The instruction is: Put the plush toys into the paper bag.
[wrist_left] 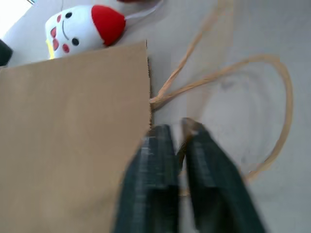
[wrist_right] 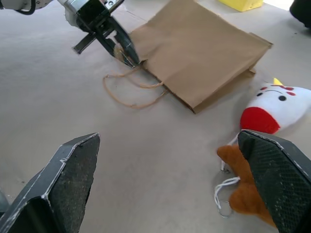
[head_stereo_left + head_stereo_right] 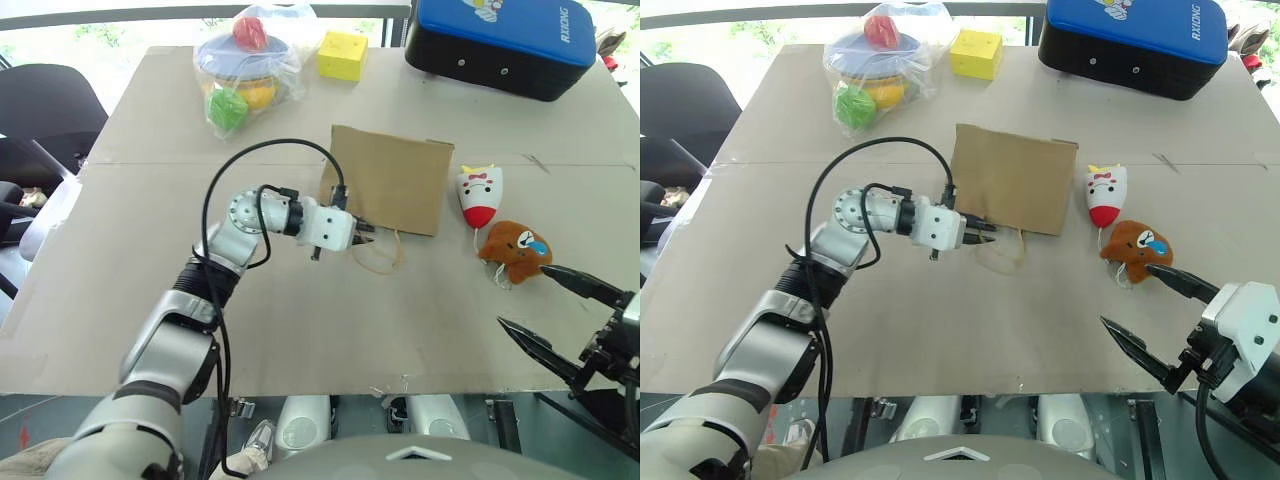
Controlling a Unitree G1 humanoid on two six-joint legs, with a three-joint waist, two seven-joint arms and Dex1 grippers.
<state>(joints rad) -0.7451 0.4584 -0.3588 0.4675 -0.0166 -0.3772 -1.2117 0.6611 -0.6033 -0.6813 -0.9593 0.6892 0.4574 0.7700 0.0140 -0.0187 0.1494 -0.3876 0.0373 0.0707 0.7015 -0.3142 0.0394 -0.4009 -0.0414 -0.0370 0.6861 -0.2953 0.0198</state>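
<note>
On the tan cardboard-covered table (image 3: 120, 330), the brown kraft paper bag (image 3: 392, 178) lies flat at centre, its twisted paper loop handles (image 3: 380, 258) on the near side. Left gripper (image 3: 367, 234): fingers together, pinched on a handle at the bag's near left corner. Right gripper (image 3: 545, 305): fingers wide apart, holding nothing, at near right. Just right of the bag lies the white plush toy with red bottom (image 3: 479, 196); the brown orange-faced plush toy (image 3: 516, 250) lies just nearer, touching it.
</note>
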